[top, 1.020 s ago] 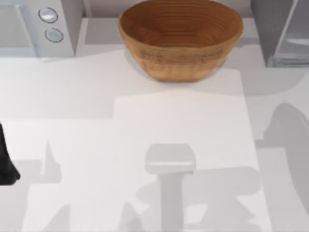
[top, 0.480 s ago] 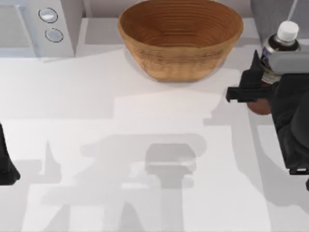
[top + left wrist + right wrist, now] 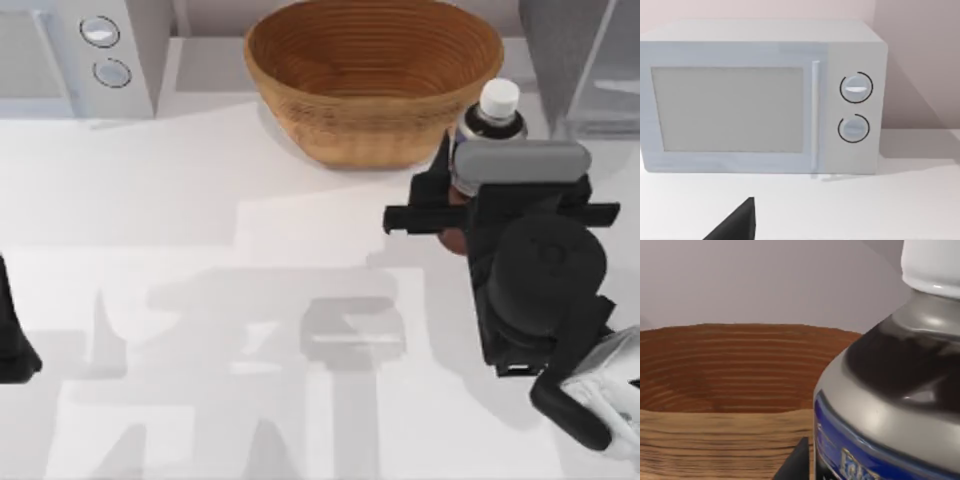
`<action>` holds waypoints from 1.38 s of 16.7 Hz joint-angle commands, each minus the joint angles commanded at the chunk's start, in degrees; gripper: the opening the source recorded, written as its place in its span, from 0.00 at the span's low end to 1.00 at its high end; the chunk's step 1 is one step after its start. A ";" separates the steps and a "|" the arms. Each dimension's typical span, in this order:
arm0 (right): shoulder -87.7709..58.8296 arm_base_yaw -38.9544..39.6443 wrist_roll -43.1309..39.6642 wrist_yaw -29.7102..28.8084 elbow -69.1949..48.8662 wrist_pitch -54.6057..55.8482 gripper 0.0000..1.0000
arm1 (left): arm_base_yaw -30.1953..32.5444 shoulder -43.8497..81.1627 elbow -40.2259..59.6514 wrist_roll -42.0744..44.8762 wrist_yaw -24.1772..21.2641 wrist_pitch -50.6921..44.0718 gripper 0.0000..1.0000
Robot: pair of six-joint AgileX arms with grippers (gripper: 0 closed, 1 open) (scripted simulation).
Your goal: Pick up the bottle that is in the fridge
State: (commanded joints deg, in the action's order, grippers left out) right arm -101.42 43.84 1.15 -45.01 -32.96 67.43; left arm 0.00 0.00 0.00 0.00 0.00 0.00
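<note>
Top view has my right gripper [image 3: 462, 190] clenched on the bottle [image 3: 492, 118], now left of where it was half a second ago, clear of the fridge [image 3: 575, 60] and just beside the woven bowl [image 3: 372, 75]; my left arm [image 3: 12, 335] stays parked at the table's [image 3: 200, 250] left edge

White worktop [image 3: 200, 200] with three things along its far edge.
Upper left: white microwave [image 3: 75, 55]. Upper centre: woven bowl [image 3: 372, 75]. Upper right: dark-grey fridge [image 3: 570, 60].
</note>
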 joint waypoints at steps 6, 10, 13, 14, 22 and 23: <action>-0.28 -0.22 0.09 0.12 0.13 0.05 0.00 | 0.00 0.00 0.00 0.00 0.00 0.00 1.00; -5.70 -2.06 -0.37 1.71 -2.17 2.45 0.00 | 0.00 0.00 0.00 0.00 0.00 0.00 1.00; -11.44 -4.26 -0.31 3.87 -5.27 5.56 0.00 | 0.00 0.00 0.00 0.00 0.00 0.00 1.00; -13.08 -4.91 -0.27 4.57 -6.23 6.51 0.00 | 0.00 0.00 0.00 0.00 0.00 0.00 1.00; -15.76 -6.05 -0.23 5.81 -7.89 8.12 0.15 | 0.00 0.00 0.00 0.00 0.00 0.00 1.00; -15.76 -6.05 -0.23 5.81 -7.89 8.12 0.23 | 0.00 0.00 0.00 0.00 0.00 0.00 1.00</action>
State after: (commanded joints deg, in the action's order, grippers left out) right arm -117.17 37.78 0.92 -39.19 -40.85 75.56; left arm 0.00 0.00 0.00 0.00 0.00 0.00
